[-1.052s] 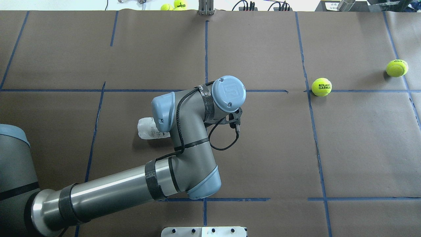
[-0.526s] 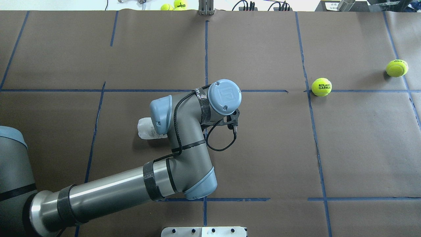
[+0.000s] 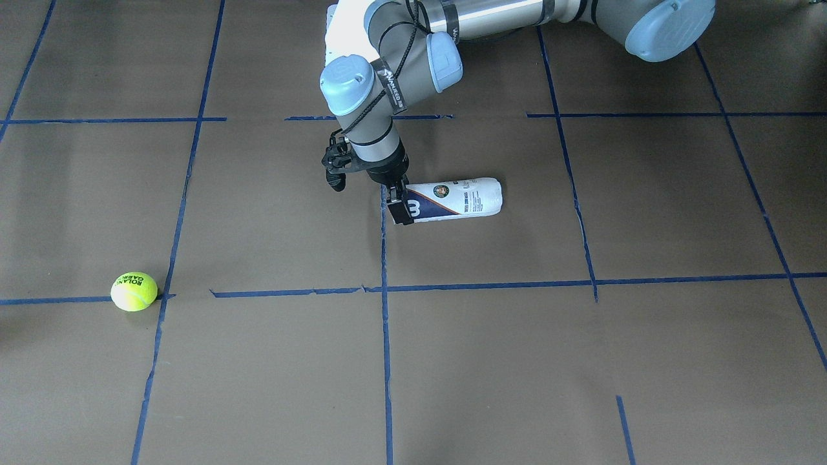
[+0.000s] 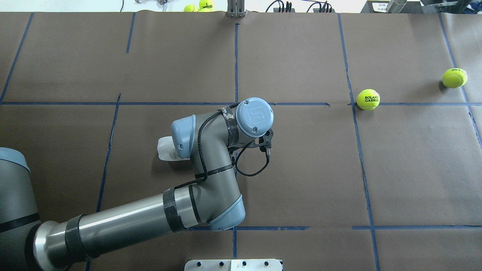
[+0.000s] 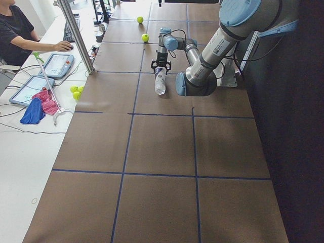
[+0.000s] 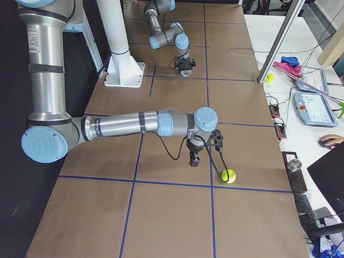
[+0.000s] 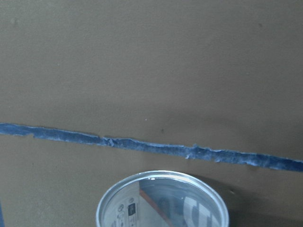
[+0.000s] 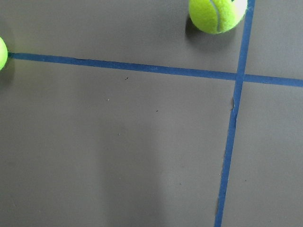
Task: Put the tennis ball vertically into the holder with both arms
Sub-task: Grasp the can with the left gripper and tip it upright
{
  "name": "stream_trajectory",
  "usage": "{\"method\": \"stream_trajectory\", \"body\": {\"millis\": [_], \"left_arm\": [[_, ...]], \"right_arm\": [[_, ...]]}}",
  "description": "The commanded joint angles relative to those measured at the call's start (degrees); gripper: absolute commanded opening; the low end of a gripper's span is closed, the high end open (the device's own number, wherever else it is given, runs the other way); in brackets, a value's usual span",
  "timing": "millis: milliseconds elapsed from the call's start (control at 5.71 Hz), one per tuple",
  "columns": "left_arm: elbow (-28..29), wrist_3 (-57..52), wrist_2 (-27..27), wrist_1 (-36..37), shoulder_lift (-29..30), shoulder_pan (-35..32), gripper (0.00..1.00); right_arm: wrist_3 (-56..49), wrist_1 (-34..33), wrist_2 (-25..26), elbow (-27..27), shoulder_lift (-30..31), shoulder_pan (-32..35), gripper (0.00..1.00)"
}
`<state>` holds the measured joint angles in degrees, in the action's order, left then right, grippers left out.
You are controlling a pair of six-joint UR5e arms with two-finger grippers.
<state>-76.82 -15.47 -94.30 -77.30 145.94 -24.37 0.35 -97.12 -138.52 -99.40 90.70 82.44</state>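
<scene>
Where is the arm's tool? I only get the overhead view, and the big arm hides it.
Observer: The front view shows the left tool down at one end of the can, which lies on its side.
Operator: Is the can open?
Observer: The left wrist view looks straight into it; I see no lid.
Operator: Where's the other arm?
Observer: Off your picture. The right side view shows the right tool pointing down near a ball, not touching it.
</scene>
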Motion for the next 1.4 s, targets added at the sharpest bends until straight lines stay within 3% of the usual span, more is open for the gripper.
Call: {"method": "stream_trajectory", "body": {"millis": [0, 175, 351, 526, 876, 1052, 1227], "left_arm": [[1.0, -0.1, 1.8, -1.3, -0.1, 0.0, 0.96], [1.0, -0.2, 2.3, -1.6, -0.7, 0.0, 0.74], [0.7, -0.3, 3.9, -1.6, -0.7, 0.0, 0.62], [-0.7, -0.1, 3.9, -1.7, -0.7, -0.1, 0.56], [-10.3, 2.6, 3.9, -3.5, -2.0, -2.2, 0.51], [-12.1, 7.6, 3.9, -10.8, -2.5, -3.0, 0.51], [-12.1, 15.1, 3.8, -22.6, -5.0, -4.0, 0.52]], "right_arm": [[0.0, 0.0, 0.0, 0.0, 0.0, 0.0, 1.0], [0.0, 0.1, -1.6, -0.2, 0.0, 0.0, 1.0], [0.1, 0.1, -1.7, -0.3, 0.0, 0.0, 1.0], [0.0, 0.1, -1.7, -0.3, 0.0, 0.0, 1.0], [0.0, 0.1, -1.7, -0.3, 0.0, 0.0, 1.0], [0.0, 0.1, -2.3, -0.4, 0.0, 0.0, 1.0], [0.0, 0.1, -2.6, -0.3, 0.0, 0.0, 1.0]]}}
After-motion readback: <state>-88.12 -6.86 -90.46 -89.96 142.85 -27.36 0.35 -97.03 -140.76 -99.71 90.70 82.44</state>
